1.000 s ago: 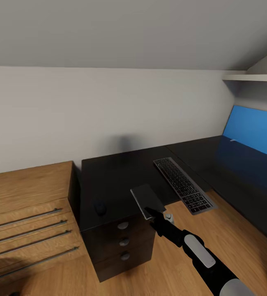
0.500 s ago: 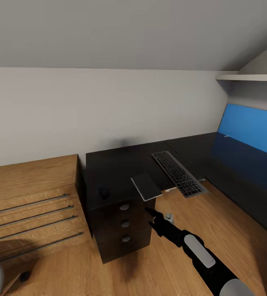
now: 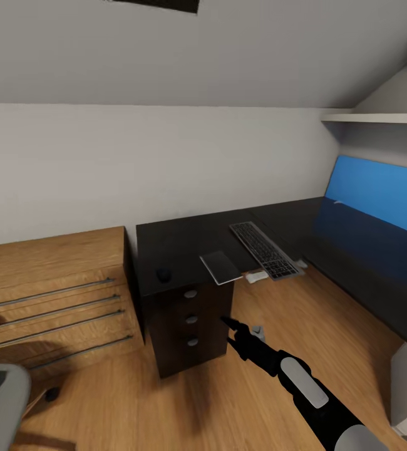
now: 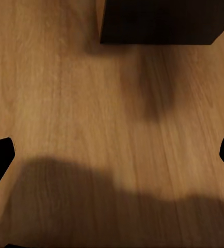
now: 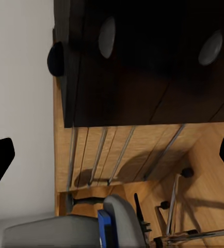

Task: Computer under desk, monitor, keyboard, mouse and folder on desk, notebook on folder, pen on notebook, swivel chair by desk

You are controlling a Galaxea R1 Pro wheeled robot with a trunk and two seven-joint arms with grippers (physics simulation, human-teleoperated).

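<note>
On the black desk (image 3: 185,241) lie keyboard (image 3: 263,250), notebook (image 3: 221,267) and mouse (image 3: 163,274); right hand (image 3: 240,333) empty, fingers spread.

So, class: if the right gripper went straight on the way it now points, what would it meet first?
Probably the black drawer unit: the right gripper points at its front, and the right wrist view looks straight at its round knobs. Depth is unclear, but nothing shows in between.

No text, label or number can be read anywhere (the keyboard (image 3: 264,250) keys show blank).
</note>
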